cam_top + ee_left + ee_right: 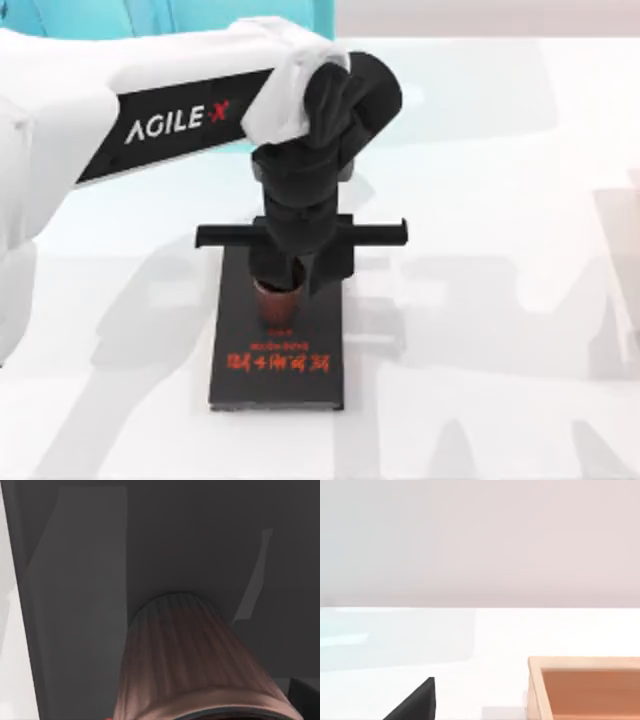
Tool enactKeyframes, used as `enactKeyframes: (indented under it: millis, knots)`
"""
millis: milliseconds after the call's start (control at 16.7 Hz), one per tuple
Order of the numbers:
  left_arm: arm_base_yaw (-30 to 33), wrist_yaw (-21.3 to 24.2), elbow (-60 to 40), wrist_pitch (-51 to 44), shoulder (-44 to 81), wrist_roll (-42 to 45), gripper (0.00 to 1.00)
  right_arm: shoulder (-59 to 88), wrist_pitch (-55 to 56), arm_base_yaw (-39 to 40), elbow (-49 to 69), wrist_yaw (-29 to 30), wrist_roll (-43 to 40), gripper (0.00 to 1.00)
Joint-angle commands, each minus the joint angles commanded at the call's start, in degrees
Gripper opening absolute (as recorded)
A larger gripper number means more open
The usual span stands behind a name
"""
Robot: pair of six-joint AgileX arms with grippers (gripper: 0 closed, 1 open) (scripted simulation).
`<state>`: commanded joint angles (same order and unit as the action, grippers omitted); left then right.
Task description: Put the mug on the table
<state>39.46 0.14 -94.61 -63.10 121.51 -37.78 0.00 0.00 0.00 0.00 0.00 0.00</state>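
Ribbed reddish-brown mug (278, 300) stands upright above the white table (500, 300).

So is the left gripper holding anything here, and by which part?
It cannot be told. The left gripper is down at the mug, which stands on the black book, but the contact is hidden.

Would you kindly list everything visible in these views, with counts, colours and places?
Reddish-brown ribbed cylindrical mug: one, standing on the book, under the left end effector.
Black flat book with red lettering: one, lying on the table's middle, toward the near edge.
Glossy white table: one, under everything.
Tan wooden open box: one, on the table, seen from the right wrist.
Turquoise shelf unit: one, far left.
Left end effector: black, at the mug.
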Motion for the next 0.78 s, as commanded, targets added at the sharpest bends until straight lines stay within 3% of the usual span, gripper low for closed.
enactKeyframes:
  millis: [600, 780]
  knots:
    - [0.0, 0.0, -0.2, -0.2, -0.1, 0.0, 0.0, 0.0, 0.0, 0.0, 0.0, 0.0, 0.0, 1.0]
    - [0.1, 0.0, -3.8, -4.2, -0.6, -0.1, 0.0, 0.0, 0.0, 0.0, 0.0, 0.0, 0.0, 1.0]
